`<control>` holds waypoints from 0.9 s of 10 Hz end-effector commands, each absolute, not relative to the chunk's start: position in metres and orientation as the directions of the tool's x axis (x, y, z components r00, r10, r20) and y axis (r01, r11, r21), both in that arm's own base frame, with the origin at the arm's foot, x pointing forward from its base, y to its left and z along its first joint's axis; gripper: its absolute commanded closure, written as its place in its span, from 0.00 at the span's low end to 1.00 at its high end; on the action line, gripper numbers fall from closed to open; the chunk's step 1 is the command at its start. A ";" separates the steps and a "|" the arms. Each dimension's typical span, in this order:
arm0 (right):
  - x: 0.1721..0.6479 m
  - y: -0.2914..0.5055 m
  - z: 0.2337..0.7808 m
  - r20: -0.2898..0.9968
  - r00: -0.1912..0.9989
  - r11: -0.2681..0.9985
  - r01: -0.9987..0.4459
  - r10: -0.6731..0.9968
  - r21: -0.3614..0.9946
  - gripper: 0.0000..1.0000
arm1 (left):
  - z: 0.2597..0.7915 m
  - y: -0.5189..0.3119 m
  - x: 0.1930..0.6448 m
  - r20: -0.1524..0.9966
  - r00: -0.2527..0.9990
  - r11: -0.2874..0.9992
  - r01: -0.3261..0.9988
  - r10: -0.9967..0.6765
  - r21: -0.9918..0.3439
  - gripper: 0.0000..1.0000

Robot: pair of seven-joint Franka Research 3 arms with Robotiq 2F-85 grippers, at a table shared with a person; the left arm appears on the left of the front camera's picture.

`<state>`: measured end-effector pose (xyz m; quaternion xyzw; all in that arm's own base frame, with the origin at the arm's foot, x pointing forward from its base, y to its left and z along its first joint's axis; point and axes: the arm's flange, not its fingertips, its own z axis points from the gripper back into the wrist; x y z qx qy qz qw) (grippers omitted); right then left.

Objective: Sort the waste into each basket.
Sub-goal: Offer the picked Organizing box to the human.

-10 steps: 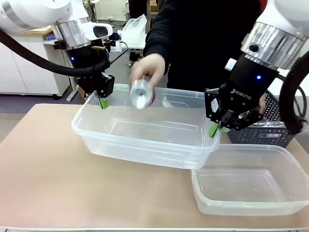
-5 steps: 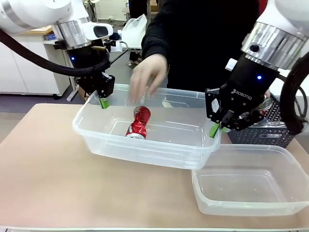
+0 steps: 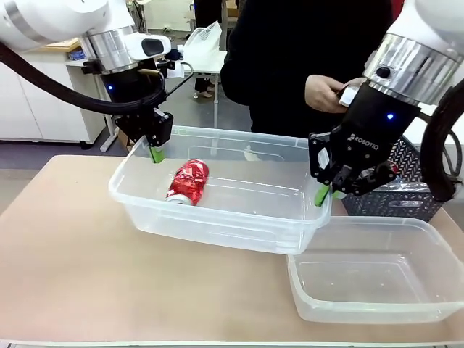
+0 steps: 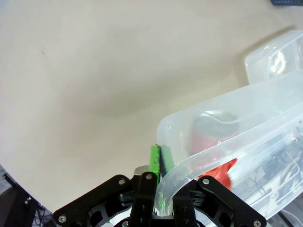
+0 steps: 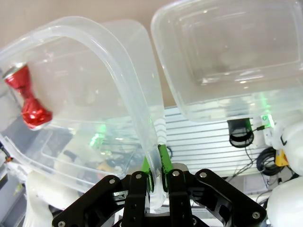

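Note:
Both grippers hold one clear basket tilted above the table. My left gripper is shut on its far left rim, and my right gripper is shut on its right rim. A dented red can lies on its side in the left half of this basket; it also shows through the plastic as the can and the can. A second clear basket with nothing inside it rests on the table at the front right.
A person in black stands at the far side, one hand drawn back near my right arm. A dark grey lattice basket sits behind the right gripper. The tan table is bare at the left and front.
The person's hand let the red can fall into the held basket and pulled back to the right. The can rolled toward the basket's left end. Neither arm moved.

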<state>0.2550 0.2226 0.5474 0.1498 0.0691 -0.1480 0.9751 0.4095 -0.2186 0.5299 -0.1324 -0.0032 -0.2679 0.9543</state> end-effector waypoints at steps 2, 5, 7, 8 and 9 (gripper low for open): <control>0.256 0.217 0.546 -0.179 0.941 0.904 0.328 -0.287 0.274 0.93 | 0.530 -0.213 0.404 0.089 0.858 0.819 0.511 -0.507 -0.260 0.96; 0.256 0.217 0.546 -0.179 0.941 0.904 0.328 -0.287 0.274 0.93 | 0.530 -0.213 0.404 0.089 0.858 0.819 0.511 -0.507 -0.260 0.96; 0.256 0.217 0.546 -0.179 0.941 0.904 0.328 -0.287 0.274 0.93 | 0.530 -0.213 0.404 0.089 0.858 0.819 0.511 -0.507 -0.260 0.96; 0.256 0.217 0.546 -0.179 0.941 0.904 0.328 -0.287 0.274 0.93 | 0.530 -0.213 0.404 0.089 0.858 0.819 0.511 -0.507 -0.260 0.96; 0.256 0.217 0.546 -0.179 0.941 0.904 0.328 -0.287 0.274 0.93 | 0.530 -0.213 0.404 0.089 0.858 0.819 0.511 -0.507 -0.260 0.96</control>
